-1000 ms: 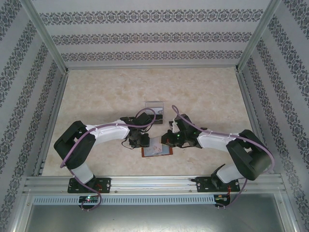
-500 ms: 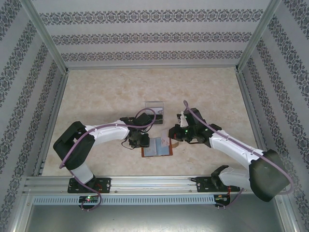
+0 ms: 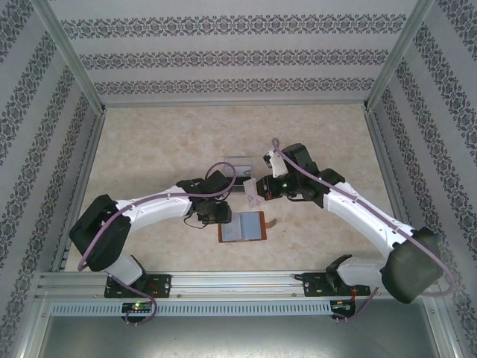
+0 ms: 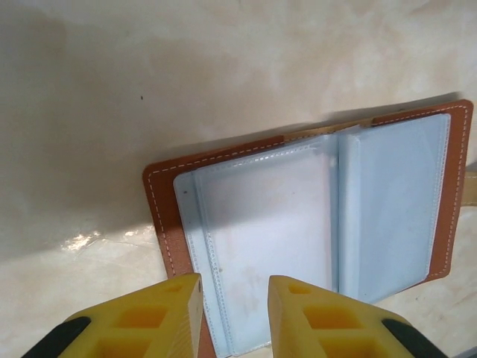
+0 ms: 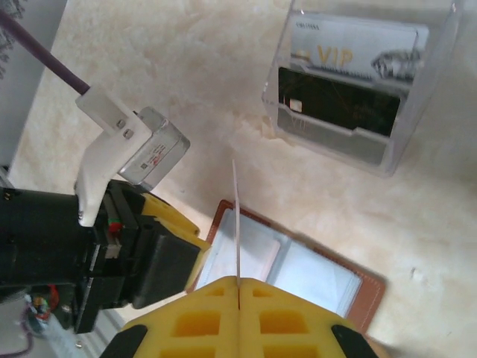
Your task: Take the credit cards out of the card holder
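Note:
The card holder [image 3: 243, 227] lies open on the table, brown leather with bluish clear sleeves [image 4: 268, 224]. My left gripper [image 4: 235, 313] hovers over its left edge, jaws apart with nothing between them. In the top view this left gripper [image 3: 220, 216] sits just left of the holder. My right gripper [image 5: 238, 282] is shut on a thin pale credit card [image 5: 236, 216], seen edge-on, held up above the holder [image 5: 313, 272]. From above, the right gripper [image 3: 252, 190] is just right of the clear tray's front end. A pale VIP card [image 5: 350, 48] and a dark card [image 5: 343, 104] lie in that tray.
The clear plastic tray [image 3: 238, 160] stands just behind the holder; its front wall [image 5: 328, 145] is near my right gripper. The left gripper's body [image 5: 149, 253] is close to the held card. Patterned walls enclose the table on three sides.
My right gripper has lifted off the card holder with a card and moved back towards the clear tray. The left arm stayed by the holder's left edge, its jaws a little wider.

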Controlling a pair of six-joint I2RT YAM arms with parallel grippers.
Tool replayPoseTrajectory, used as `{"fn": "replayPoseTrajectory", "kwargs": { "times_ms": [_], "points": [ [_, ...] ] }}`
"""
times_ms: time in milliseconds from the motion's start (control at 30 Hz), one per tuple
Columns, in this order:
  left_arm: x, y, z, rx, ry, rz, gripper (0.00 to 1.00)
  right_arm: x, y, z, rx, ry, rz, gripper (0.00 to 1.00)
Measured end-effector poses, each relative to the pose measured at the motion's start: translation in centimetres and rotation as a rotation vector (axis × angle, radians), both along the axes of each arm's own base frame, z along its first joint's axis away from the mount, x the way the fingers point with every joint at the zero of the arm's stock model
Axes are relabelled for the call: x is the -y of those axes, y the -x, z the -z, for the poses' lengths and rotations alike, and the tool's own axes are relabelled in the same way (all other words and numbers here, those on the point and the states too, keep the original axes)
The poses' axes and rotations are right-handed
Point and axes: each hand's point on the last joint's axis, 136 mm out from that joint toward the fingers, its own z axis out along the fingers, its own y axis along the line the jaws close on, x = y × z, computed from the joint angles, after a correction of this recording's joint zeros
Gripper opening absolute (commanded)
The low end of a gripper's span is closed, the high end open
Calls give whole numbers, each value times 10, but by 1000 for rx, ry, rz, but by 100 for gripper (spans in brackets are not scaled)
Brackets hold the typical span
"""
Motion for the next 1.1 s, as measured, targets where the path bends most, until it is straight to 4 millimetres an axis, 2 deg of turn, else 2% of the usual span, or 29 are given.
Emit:
{"fn": "replayPoseTrajectory", "kwargs": {
  "times_ms": [233, 600, 833, 1100],
  "points": [
    [-8, -2, -4, 22, 20, -21, 31, -1, -15, -2, 128, 135, -161, 0],
    [-23, -4, -8, 61, 50, -60, 31, -11, -32, -25, 340, 290, -496, 0],
    [-42, -5, -9, 85, 74, -110, 32, -22, -32, -26, 461, 432, -777, 0],
    [-59, 0, -3, 81, 72, -146, 32, -31, -50, -27, 515, 546, -998, 0]
  ]
}}
